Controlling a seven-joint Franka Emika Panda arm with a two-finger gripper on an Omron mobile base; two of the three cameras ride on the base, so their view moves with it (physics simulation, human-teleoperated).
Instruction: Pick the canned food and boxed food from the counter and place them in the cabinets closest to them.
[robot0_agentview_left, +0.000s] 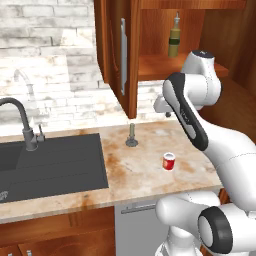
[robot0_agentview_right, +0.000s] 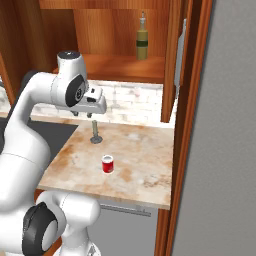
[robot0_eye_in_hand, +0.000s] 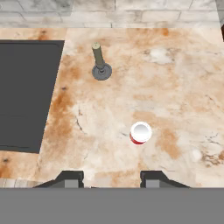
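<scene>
The tool (robot0_eye_in_hand: 111, 180) hangs high over the counter (robot0_eye_in_hand: 175, 87), its jaws spread open and gripping nothing. The canned food (robot0_eye_in_hand: 140, 132) stands upright below it, a little ahead and off toward the right fingertip (robot0_eye_in_hand: 152, 178), well apart, so a descent shaded that way looks needed.

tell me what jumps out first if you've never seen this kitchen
A small red can stands alone and upright on the blotchy marble counter, right of the dark sink. The big white arm's gripper hangs high above the can, holding nothing. Behind it an open wooden cabinet has one olive-green bottle on its shelf.
</scene>
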